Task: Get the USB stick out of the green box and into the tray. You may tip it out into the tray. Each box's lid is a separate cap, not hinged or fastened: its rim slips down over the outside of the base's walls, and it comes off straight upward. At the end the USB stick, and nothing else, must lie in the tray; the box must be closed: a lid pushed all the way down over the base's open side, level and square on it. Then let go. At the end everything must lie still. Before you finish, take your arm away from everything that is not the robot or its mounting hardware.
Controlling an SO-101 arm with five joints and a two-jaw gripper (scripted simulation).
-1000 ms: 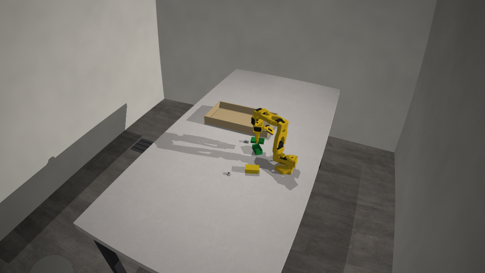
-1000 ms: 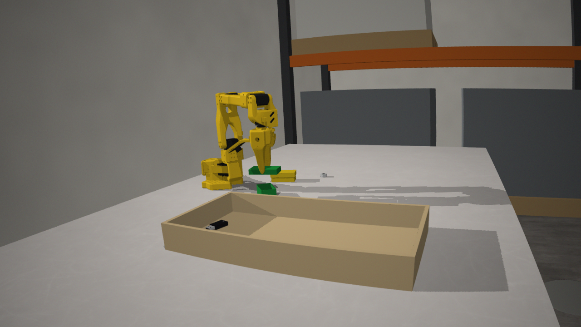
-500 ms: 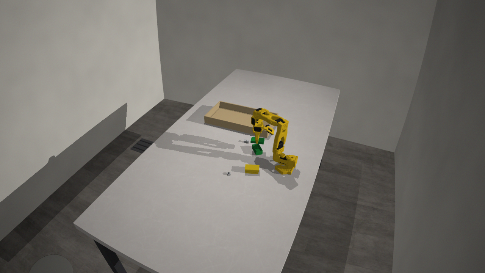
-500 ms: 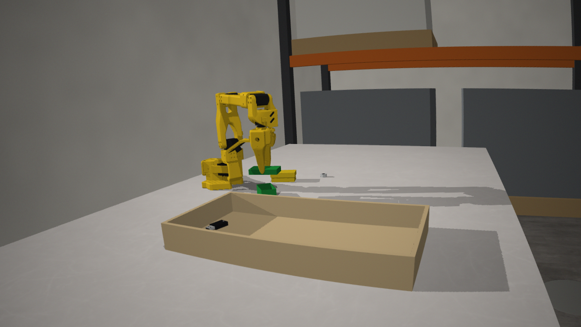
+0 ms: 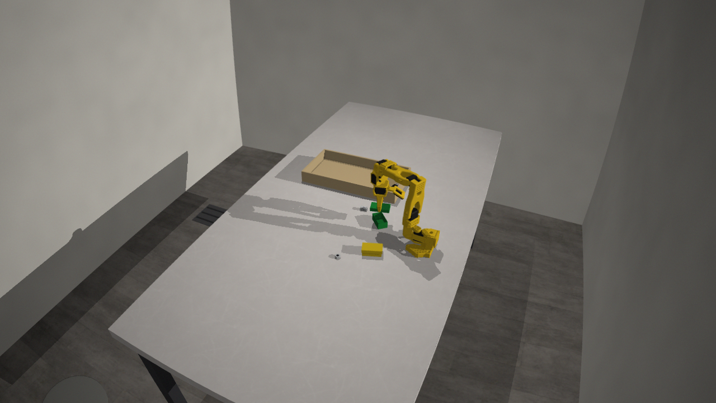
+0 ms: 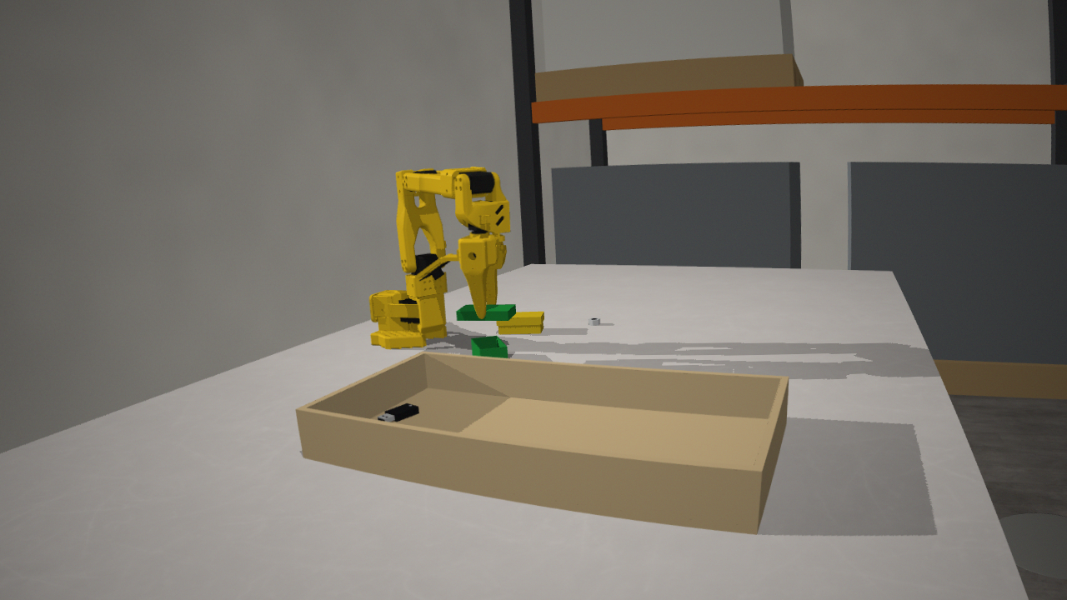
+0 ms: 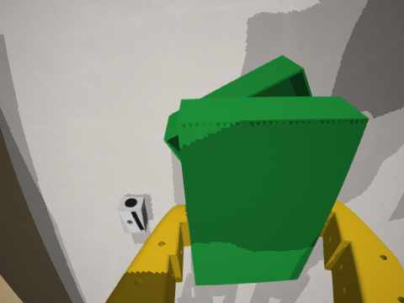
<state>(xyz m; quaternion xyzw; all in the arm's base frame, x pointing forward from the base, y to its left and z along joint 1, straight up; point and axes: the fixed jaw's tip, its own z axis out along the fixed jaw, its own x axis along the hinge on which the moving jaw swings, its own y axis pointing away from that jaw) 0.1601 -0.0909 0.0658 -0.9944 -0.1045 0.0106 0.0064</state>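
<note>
Lid gripped, stick in tray

Exterior view: USB stick point(image 6: 398, 412) lies in tray point(image 5: 340, 187) point(image 6: 522, 468) point(image 7: 17, 240), toward 9 o'clock. Beyond, open green base point(image 5: 380, 224) point(image 6: 489, 350) point(image 7: 252, 80); gripper point(image 5: 379, 206) point(image 6: 486, 307) point(image 7: 257, 210) fingers clamp green lid point(image 5: 372, 206) point(image 6: 501, 312) point(image 7: 269, 181) above. Yellow box point(image 5: 372, 249) point(image 6: 526, 323) farther, 1 o'clock.

From my station, comparing the top and exterior feeds over the last second, I can make out no clear change: the gripper point(image 5: 379, 210) point(image 6: 485, 309) point(image 7: 256, 231) and the green lid point(image 6: 495, 312) point(image 7: 269, 181), at twelve o'clock from the green base point(image 5: 379, 220) point(image 6: 489, 348) point(image 7: 252, 83) in my top view, show no shift I can discern.
</note>
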